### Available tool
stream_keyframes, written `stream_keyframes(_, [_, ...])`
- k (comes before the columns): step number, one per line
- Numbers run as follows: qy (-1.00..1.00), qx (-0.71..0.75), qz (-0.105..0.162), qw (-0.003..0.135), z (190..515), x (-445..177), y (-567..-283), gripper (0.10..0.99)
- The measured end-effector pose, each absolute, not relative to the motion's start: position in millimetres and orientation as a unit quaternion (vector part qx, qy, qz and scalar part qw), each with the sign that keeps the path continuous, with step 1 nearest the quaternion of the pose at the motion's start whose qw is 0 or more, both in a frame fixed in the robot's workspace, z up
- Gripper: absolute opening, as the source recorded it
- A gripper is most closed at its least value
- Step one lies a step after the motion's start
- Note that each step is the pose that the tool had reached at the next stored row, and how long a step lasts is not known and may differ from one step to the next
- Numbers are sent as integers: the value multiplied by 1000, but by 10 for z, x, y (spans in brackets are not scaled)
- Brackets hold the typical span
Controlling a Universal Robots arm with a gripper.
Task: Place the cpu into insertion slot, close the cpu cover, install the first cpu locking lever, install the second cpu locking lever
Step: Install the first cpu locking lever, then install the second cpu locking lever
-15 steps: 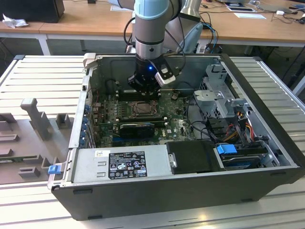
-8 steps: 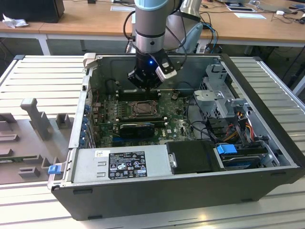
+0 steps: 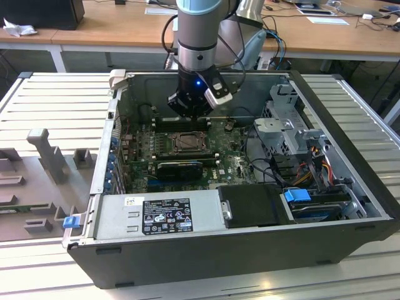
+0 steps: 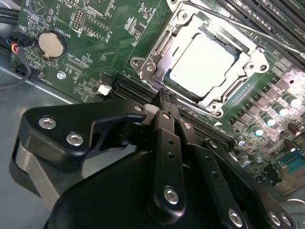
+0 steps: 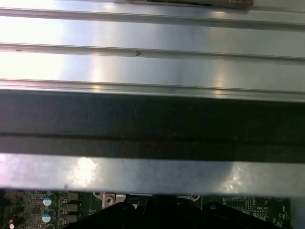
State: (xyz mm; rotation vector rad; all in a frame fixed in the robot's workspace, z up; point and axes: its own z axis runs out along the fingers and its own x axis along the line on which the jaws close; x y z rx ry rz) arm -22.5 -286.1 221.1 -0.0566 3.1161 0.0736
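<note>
**CPU seated under its closed cover, gripper hanging just behind the socket**

An open computer case [image 3: 237, 250] is lying on a ribbed metal worktop [image 3: 56, 106], with wooden desks [image 3: 112, 31] standing along the back of the room. At the worktop's left edge in the exterior view, a grey fixture tray [image 3: 37, 181] is sitting beside the case. Inside the case, the green motherboard [image 3: 140, 147] is filling the left half of the floor, a grey power supply box [image 3: 162, 215] is running along the near wall, and metal drive cages [image 3: 290, 128] are occupying the right end.

The arm [image 3: 197, 37] is reaching straight down into the case near its back wall, and the gripper [image 3: 187, 112] is hanging just above the board, behind the insertion slot [image 3: 186, 142].

In the second wrist view the cpu [image 4: 202, 64] is lying flat in the insertion slot, and the cpu cover [image 4: 157, 52] is lying down around it, framing its pale top. The gripper's black fingers [image 4: 167, 102] are pressed together on nothing, their tips near the cover's edge.
</note>
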Motion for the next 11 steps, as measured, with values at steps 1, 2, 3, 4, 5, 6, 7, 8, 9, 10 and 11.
stream_keyframes(1, [999, -18, 24, 12, 2211, -225, -2865, 106])
stream_keyframes(2, [999, -18, 24, 12, 2211, -225, -2870, 106])
stream_keyframes(3, [999, -18, 24, 12, 2211, -225, -2873, 106])
stream_keyframes(4, [999, -18, 24, 12, 2211, -225, -2880, 106])
stream_keyframes(5, [999, -18, 24, 12, 2211, -225, -2886, 106])
stream_keyframes(6, [999, -18, 24, 12, 2211, -225, -2892, 106])
stream_keyframes(7, [999, -18, 24, 12, 2211, -225, -2896, 106])
stream_keyframes(8, [999, -18, 23, 12, 2240, -226, -2897, 106])
stream_keyframes(9, [999, -18, 24, 12, 2320, -225, -2897, 106])
stream_keyframes(10, [999, -18, 24, 12, 2377, -225, -2897, 106])
stream_keyframes(11, [999, -18, 24, 12, 2416, -225, -2897, 106])
